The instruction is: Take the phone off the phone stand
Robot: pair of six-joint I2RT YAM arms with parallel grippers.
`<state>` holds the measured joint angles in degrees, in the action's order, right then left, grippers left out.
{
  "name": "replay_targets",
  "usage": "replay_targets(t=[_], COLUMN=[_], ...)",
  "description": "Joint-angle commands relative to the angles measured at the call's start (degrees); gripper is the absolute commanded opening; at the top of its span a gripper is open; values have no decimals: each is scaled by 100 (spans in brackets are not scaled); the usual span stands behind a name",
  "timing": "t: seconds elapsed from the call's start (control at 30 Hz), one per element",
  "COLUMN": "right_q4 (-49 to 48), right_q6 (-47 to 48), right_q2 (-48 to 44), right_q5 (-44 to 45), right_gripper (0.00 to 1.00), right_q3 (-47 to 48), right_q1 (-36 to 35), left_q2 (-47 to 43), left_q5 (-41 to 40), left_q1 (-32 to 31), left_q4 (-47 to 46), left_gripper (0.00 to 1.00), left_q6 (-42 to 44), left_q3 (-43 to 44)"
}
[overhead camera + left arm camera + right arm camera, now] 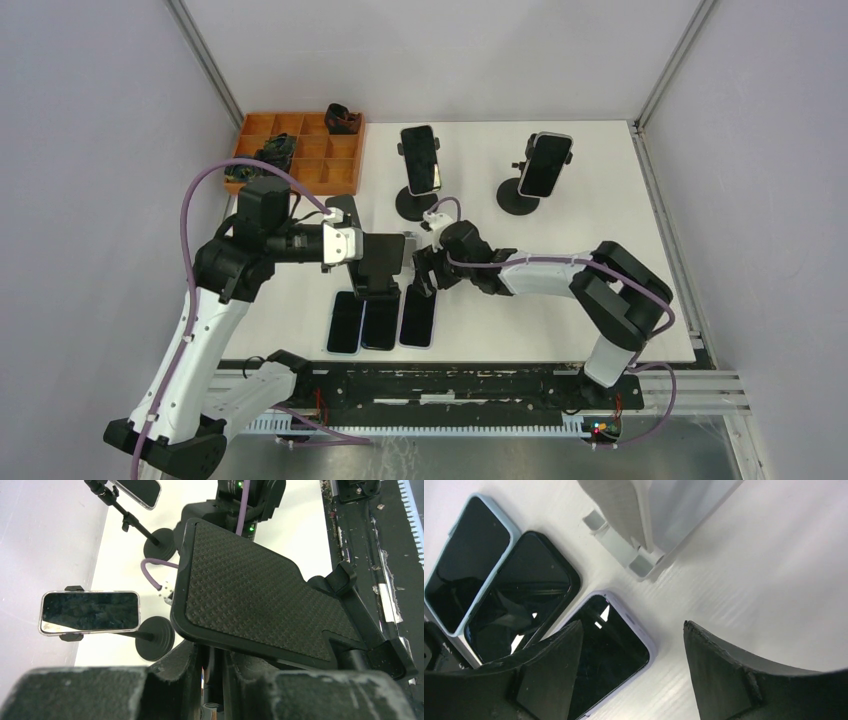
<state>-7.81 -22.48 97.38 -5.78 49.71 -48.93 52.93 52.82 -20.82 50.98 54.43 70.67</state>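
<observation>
My left gripper is shut on an empty black phone stand and holds it above the table. In the left wrist view its textured cradle fills the frame above my closed fingers. My right gripper is open and empty, low over the far end of a lilac-cased phone lying flat. In the right wrist view that phone lies partly under the left finger. Two more phones sit clamped on black stands at the back.
A black phone and a light-blue phone lie flat beside the lilac one, near the front edge. An orange compartment tray is at the back left. A white hinged piece shows beyond the right gripper.
</observation>
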Motion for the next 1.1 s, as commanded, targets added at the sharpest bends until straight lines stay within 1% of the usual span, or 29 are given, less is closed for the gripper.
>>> replay_targets(t=[0.0,0.07,0.13,0.27,0.4,0.47,0.57,0.7,0.8,0.87,0.97,1.07], right_q4=[-470,-773,-855,-550,-429,-553,-1171,-2072,-2964,-3434,-3629,-3822], right_q6=[-268,-488,-565,-518,-708,-844,-1364,-2082,-2743,-2981,-3098,-3232], right_q2=[154,-154,-605,-1515,-2273,-2598,-2957,-3055,-2863,-2667,-2421,-2253], right_q5=[-611,-832,-1008,-1546,-2532,-2989,-3473,-3615,-3583,-3588,-3557,-3447], right_gripper=[78,78,81,83,85,85,86,85,81,78,72,61], right_q3=[-44,-227,-234,32,74,91,-58,-267,-283,-167,85,226], right_q1=[-38,-32,-13,186,401,408,406,352,153,-71,-360,-491], left_q2=[-12,-4,18,35,9,-1,-8,-31,-46,-16,23,21], left_q5=[167,175,184,238,274,309,365,511,558,519,478,458], left_q1=[16,16,16,16,22,17,16,16,16,16,17,17], left_q4=[-59,-53,-61,-56,-57,-48,-49,-51,-44,39,318,458], left_gripper=[2,2,2,2,2,2,2,2,2,2,2,2], left_q6=[19,30,40,55,167,252,426,565,605,657,893,1057], left_q3=[268,265,263,250,190,141,78,21,-9,13,81,75])
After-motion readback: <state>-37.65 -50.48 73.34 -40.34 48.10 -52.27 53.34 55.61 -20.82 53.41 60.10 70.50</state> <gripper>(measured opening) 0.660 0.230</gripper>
